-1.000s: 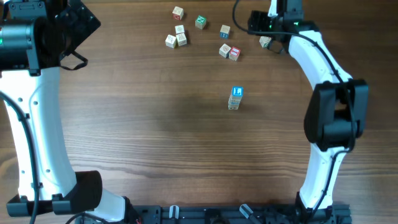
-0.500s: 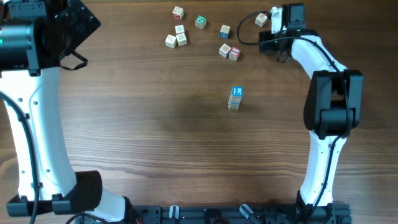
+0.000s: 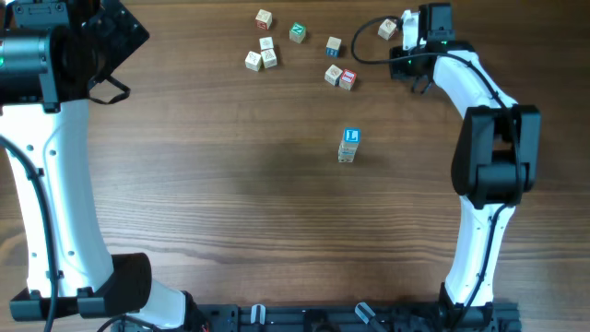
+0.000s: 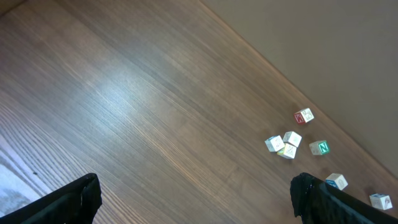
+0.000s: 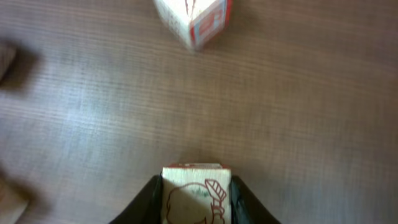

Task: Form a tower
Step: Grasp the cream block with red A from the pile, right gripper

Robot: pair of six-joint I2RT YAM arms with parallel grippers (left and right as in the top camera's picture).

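Two black fingers point(image 5: 148, 202) of the right claw point(image 5: 196, 208) press flat against opposite sides of a held cube point(image 5: 195, 186), so I read that claw as clenched on it. The face with a red drawing is turned toward the wrist camera. I cannot tell from this view whether the cube has left the wood. Squeezing two parallel faces looks sensible to me, since it should keep the cube square for setting down level. Just beyond it, at the top of the wrist frame, sits a red-edged cube point(image 5: 193, 22), apart from the grip. From overhead this all happens in the upper right of the frame, with the rest of the loose cubes point(image 3: 266, 51) scattered along the top middle of the bench point(image 3: 212, 203). The tower point(image 3: 348, 146) stands alone near the centre, a little right, blue face up, well apart from the scatter, which I judge leaves room to approach from above. The left claw point(image 4: 196, 202) hangs released in the upper left, its tips wide and nothing between them, well clear of the tower and the cubes.
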